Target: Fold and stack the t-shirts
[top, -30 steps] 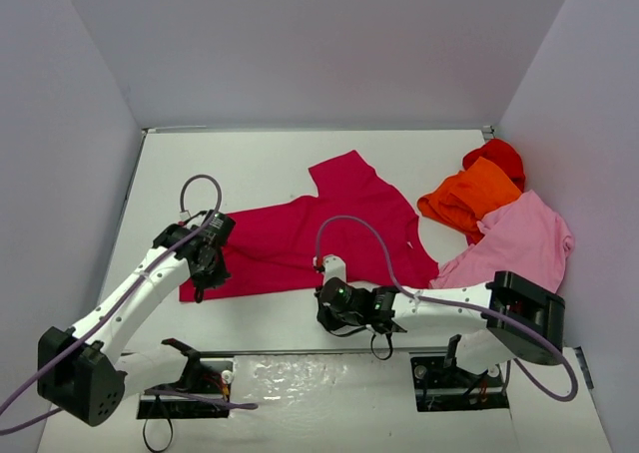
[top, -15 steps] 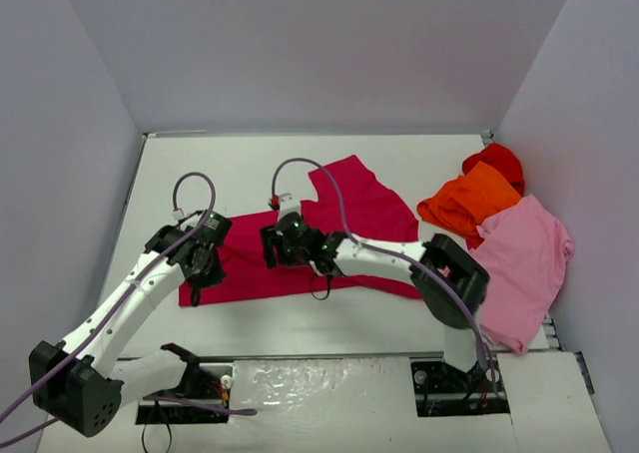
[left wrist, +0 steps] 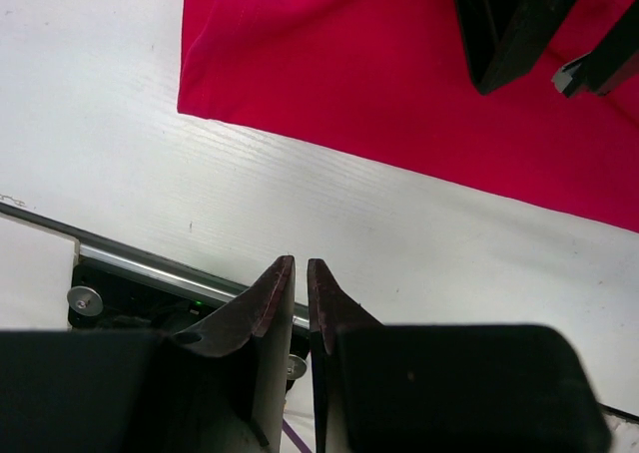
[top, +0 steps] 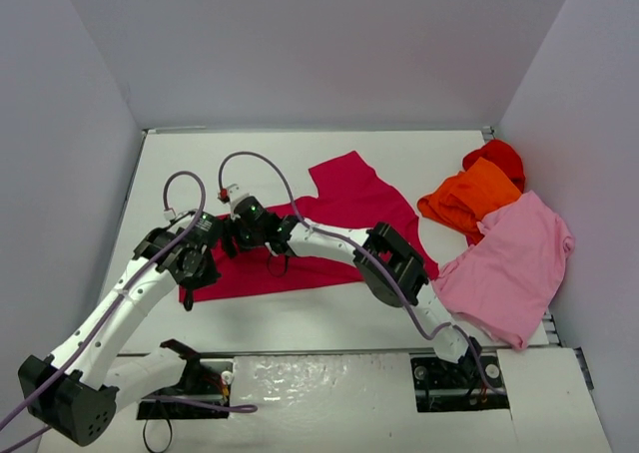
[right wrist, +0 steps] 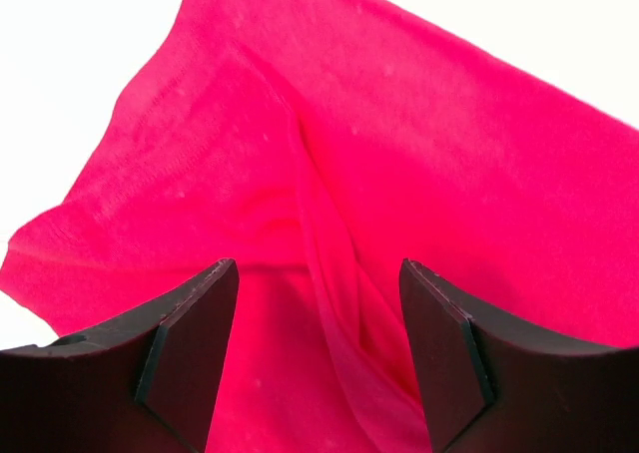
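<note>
white table (top: 300, 318), left gripper (left wrist: 301, 262) nearly shut, empty, right gripper (right wrist: 318, 265) wide open above crimson t-shirt (right wrist: 449, 134)

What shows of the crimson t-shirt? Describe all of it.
The crimson t-shirt is soft plain cloth, lying mostly flat on the white table, one sleeve pointing to the far side. The open right gripper straddles a raised wrinkle in it. The left gripper, shut, hangs over bare table beside its edge, apart from it.
</note>
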You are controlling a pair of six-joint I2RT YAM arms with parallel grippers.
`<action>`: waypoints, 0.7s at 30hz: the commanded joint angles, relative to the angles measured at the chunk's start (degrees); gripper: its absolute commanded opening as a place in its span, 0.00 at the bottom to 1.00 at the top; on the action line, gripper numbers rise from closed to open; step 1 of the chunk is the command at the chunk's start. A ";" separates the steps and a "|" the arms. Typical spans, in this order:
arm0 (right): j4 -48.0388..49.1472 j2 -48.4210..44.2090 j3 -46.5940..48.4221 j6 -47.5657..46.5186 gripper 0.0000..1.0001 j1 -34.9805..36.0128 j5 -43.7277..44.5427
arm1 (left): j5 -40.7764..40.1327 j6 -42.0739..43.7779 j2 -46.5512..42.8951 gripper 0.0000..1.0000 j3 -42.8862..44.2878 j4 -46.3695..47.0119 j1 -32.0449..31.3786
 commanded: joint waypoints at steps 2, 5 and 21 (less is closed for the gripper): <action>0.42 0.55 5.52 -3.77 0.63 -0.28 -0.29 | -1.45 -0.78 -0.42 0.09 0.10 -0.30 -0.43; 0.42 1.99 7.51 -4.41 0.63 -0.48 -0.86 | -1.25 -0.67 -0.02 0.09 -0.10 0.10 -0.43; 0.74 14.84 23.48 -3.28 0.62 -3.07 -6.97 | -0.56 -0.31 1.45 0.09 -2.33 2.24 -0.43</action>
